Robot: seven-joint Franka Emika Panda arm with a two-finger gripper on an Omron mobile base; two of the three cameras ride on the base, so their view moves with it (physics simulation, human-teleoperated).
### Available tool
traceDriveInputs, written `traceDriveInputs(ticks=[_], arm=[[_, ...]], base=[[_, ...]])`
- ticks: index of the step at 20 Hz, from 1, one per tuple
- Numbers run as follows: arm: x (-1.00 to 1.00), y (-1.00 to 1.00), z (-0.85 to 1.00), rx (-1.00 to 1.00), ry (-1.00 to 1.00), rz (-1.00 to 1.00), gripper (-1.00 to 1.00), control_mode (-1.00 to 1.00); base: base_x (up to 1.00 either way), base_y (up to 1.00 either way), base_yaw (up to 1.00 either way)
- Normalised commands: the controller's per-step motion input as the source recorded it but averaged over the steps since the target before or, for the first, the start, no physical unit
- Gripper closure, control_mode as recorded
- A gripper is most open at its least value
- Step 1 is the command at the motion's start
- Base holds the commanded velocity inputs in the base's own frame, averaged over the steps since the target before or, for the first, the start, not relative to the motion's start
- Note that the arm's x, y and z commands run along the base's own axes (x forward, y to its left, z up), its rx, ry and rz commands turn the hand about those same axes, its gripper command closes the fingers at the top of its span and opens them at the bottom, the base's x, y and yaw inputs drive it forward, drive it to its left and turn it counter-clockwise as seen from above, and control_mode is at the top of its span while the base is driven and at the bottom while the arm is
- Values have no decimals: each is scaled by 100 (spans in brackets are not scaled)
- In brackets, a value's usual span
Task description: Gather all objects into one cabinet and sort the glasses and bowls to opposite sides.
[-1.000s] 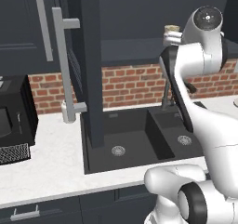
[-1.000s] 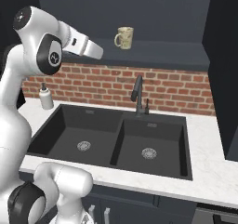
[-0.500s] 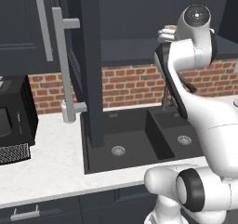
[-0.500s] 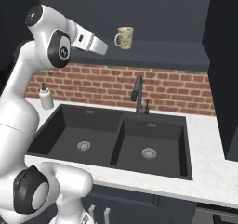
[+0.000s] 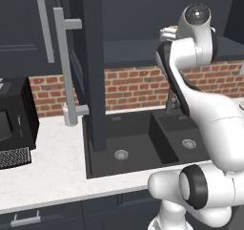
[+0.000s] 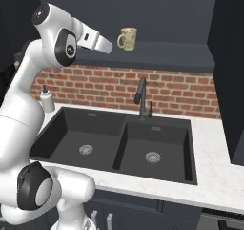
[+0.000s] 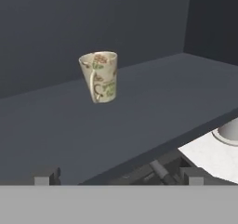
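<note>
A: Since a second ago the arm has swung its upper joints round and the hand (image 6: 110, 47) has edged a little closer to the cup (image 6: 127, 37); the cup itself has not shifted.

B: Where is the cup now?

A: Upright on the open cabinet shelf (image 7: 139, 107), above the sink (image 6: 119, 138). From the hand's own camera it stands ahead and a little left, apart from the fingertips (image 7: 45, 177). (It is cream with a floral print and a thin handle.)

B: And the hand?

A: Its fingers stand wide apart, holding nothing and touching nothing. It points at the cup from just beside it.

B: Counts?

A: One cup. Two basins in the sink, each with one drain. One dark tap (image 6: 140, 98) behind the sink. One soap bottle (image 6: 46, 99) on the bench (image 6: 209, 176) at the sink's left end. One black microwave (image 5: 14, 121) on the bench further left. One open cabinet door (image 5: 90, 67) with one long grey bar handle (image 5: 66, 67), and a second handle (image 5: 44, 26) on the closed door beside it.
</note>
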Motion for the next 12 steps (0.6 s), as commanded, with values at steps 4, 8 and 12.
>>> traceDriveInputs(ticks=[4,8,12], arm=[[20,0,0,0,0,0,-100,-100],[28,0,0,0,0,0,-100,-100],[38,0,0,-1,0,0,-100,-100]], base=[[0,0,0],[0,0,0],[0,0,0]])
